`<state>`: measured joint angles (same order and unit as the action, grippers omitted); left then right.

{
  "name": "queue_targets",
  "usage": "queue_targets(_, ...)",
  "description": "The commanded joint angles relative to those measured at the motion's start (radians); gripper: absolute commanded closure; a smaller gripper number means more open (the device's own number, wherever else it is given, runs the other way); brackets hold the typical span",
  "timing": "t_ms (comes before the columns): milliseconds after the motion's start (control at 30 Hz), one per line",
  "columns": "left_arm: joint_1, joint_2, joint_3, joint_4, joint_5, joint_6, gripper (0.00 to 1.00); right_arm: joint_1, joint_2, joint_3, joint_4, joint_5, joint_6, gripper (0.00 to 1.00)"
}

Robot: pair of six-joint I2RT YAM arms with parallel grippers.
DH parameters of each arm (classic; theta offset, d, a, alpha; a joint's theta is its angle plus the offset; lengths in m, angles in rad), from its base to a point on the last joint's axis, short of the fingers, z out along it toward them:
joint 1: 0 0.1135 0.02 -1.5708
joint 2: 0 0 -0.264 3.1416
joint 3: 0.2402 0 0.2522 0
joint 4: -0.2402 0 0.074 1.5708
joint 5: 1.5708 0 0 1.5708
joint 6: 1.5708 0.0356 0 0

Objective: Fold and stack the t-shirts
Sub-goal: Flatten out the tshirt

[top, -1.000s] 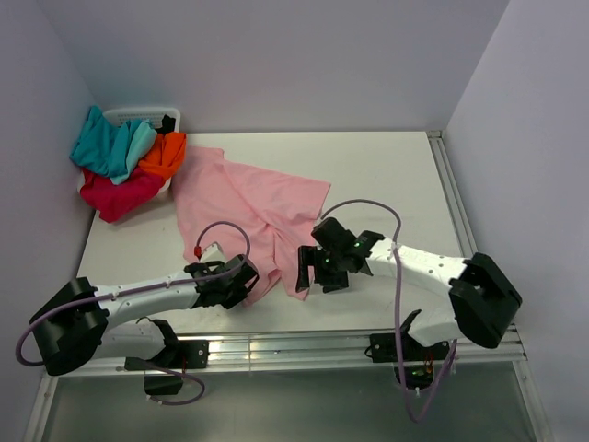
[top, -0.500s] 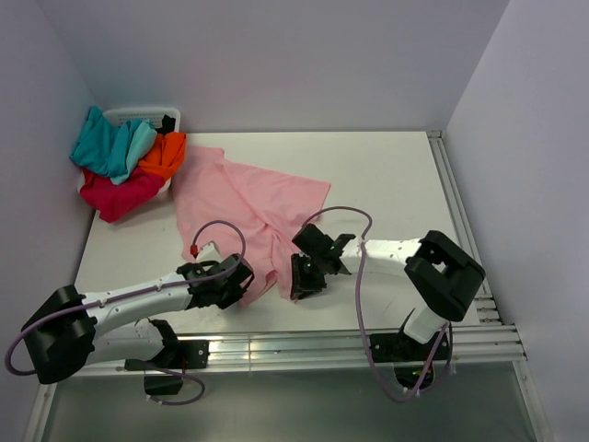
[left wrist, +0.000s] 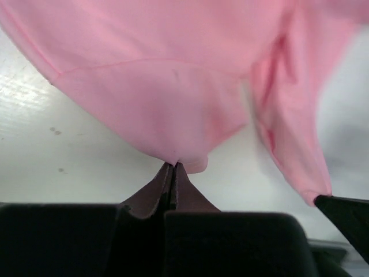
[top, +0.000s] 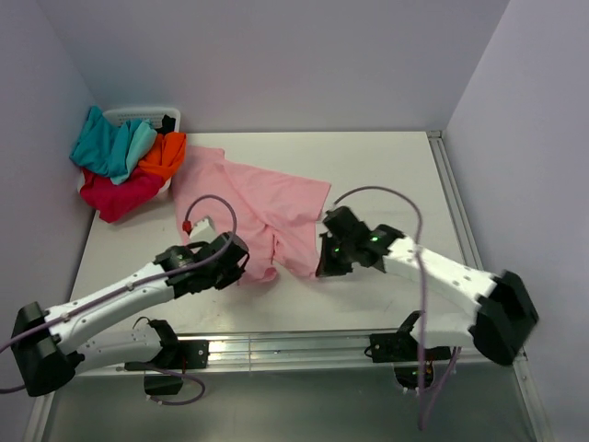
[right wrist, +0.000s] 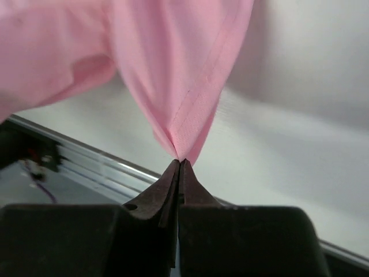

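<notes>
The light pink t-shirt [top: 253, 198] lies crumpled on the white table, its near edge lifted. My left gripper [top: 247, 265] is shut on the near left part of that edge; in the left wrist view its tips [left wrist: 174, 164] pinch a fold of the pink t-shirt [left wrist: 161, 86]. My right gripper [top: 321, 269] is shut on the near right corner; in the right wrist view the tips [right wrist: 180, 161] clamp a hemmed point of the pink t-shirt [right wrist: 179, 69]. The teal [top: 106, 143], orange [top: 164, 152] and crimson [top: 118, 193] t-shirts are heaped at the far left.
A white basket [top: 147, 112] holds the heap of shirts against the left wall. A metal rail [top: 294, 345] runs along the table's near edge. Walls close in the back, left and right sides.
My right gripper has shut on the pink shirt's near right corner. Both grippers have moved away from the near edge, drawing the shirt's near edge up and back.
</notes>
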<state>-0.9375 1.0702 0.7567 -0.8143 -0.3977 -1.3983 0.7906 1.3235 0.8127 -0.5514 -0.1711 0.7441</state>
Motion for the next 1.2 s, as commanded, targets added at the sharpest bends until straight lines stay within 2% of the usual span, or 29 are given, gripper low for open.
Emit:
queue_targets(0,-0.009,-0.088,0.206,-0.150,-0.078,0.071,1.00,-0.059,-0.251,0.144,-0.272,0.156,-0.057,1.00)
queue_targets(33,-0.009,-0.108,0.234,-0.160,-0.076,0.084,1.00,-0.079,-0.330,0.173,-0.316,0.204,-0.063,1.00)
queue_targets(167,-0.011,-0.122,0.413,-0.248,-0.069,0.171,1.00,-0.111,-0.458,0.389,-0.547,0.301,-0.080,1.00)
queue_targets(233,-0.011,-0.102,0.571,-0.298,-0.093,0.218,1.00,-0.116,-0.490,0.475,-0.608,0.347,-0.077,1.00)
queue_targets(400,-0.011,-0.003,1.012,-0.423,-0.168,0.369,1.00,-0.117,-0.480,0.807,-0.780,0.518,-0.075,1.00)
queue_targets(467,-0.009,0.028,1.113,-0.440,-0.173,0.415,1.00,-0.117,-0.465,0.926,-0.832,0.586,-0.068,1.00)
queue_targets(500,-0.009,0.062,1.212,-0.450,-0.178,0.445,1.00,-0.117,-0.460,0.957,-0.843,0.610,-0.069,1.00)
queue_targets(600,-0.007,0.108,1.315,-0.450,-0.199,0.498,1.00,-0.117,-0.429,1.014,-0.854,0.672,-0.095,1.00)
queue_targets(700,0.015,0.128,1.272,-0.350,-0.191,0.567,1.00,-0.122,-0.368,0.979,-0.788,0.693,-0.136,1.00)
queue_targets(733,0.060,0.137,1.261,-0.323,-0.172,0.585,1.00,-0.128,-0.334,0.962,-0.756,0.671,-0.153,1.00)
queue_targets(800,0.144,0.180,1.238,-0.235,-0.043,0.627,1.00,-0.161,-0.288,0.944,-0.679,0.641,-0.198,1.00)
queue_targets(833,0.234,0.201,1.238,-0.215,-0.003,0.630,1.00,-0.219,-0.246,0.939,-0.648,0.577,-0.216,1.00)
queue_targets(867,0.270,0.221,1.238,-0.168,0.052,0.643,1.00,-0.255,-0.221,0.944,-0.597,0.553,-0.242,1.00)
queue_targets(967,0.382,0.325,1.286,-0.122,0.094,0.705,1.00,-0.387,-0.115,0.980,-0.515,0.449,-0.290,1.00)
queue_targets(1033,0.486,0.433,1.389,-0.088,0.161,0.748,1.00,-0.482,0.000,1.040,-0.498,0.398,-0.307,1.00)
queue_targets(1133,0.628,0.621,1.652,-0.082,0.314,0.772,1.00,-0.537,0.181,1.265,-0.510,0.360,-0.308,1.00)
queue_targets(1167,0.656,0.664,1.778,-0.074,0.351,0.769,1.00,-0.566,0.225,1.433,-0.527,0.340,-0.304,1.00)
